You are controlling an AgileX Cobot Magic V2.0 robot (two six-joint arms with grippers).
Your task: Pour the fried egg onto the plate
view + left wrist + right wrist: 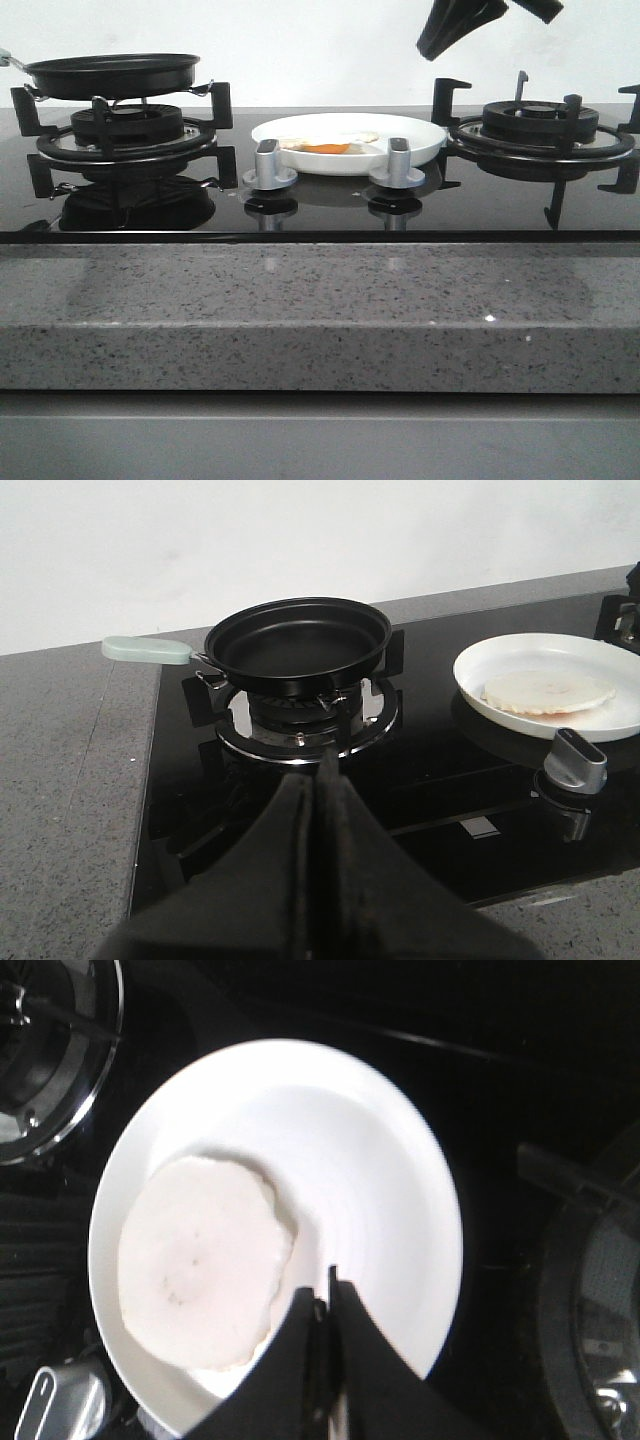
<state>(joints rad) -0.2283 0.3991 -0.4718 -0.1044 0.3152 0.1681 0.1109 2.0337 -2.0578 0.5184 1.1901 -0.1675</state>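
Plain white wall (300, 40), speckled grey stone counter (300, 310), glossy black glass hob (320, 212), even light

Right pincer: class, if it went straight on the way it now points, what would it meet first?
Most likely the plate. In its wrist view the shut right pincer aims at bare white dish just beside the fried egg. The front view shows it raised above the hob, so depth is uncertain.

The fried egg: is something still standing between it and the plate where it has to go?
No, nothing visible does. The fried egg already lies on the plate, yolk side down. The frying pan sits empty on the left burner. Both tools, left and right, are shut and hold nothing.
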